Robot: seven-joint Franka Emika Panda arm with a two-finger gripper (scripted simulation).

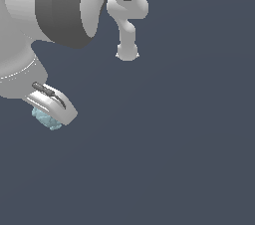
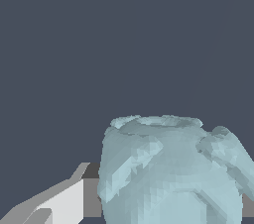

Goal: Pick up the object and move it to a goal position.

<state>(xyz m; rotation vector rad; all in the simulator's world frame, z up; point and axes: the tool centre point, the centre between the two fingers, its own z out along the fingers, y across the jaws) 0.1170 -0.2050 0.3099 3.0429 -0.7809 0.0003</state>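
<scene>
The object (image 1: pixel 46 118) is a small pale light-blue lumpy blob at the exterior view's left, partly hidden behind the gripper's white hand body. My gripper (image 1: pixel 54 118) is shut on it. In the wrist view the object (image 2: pixel 168 173) looms large and bumpy between the jaws of the gripper (image 2: pixel 171 210). One white finger (image 2: pixel 67 203) presses against one side of it, and a sliver of the other finger (image 2: pixel 248 207) shows on the opposite side.
The arm's bulky white and grey links (image 1: pixel 55 5) fill the exterior view's upper left, with a white curved arm part (image 1: pixel 127 30) hanging beside them. Everything else is a plain dark blue-grey ground (image 1: pixel 174 144).
</scene>
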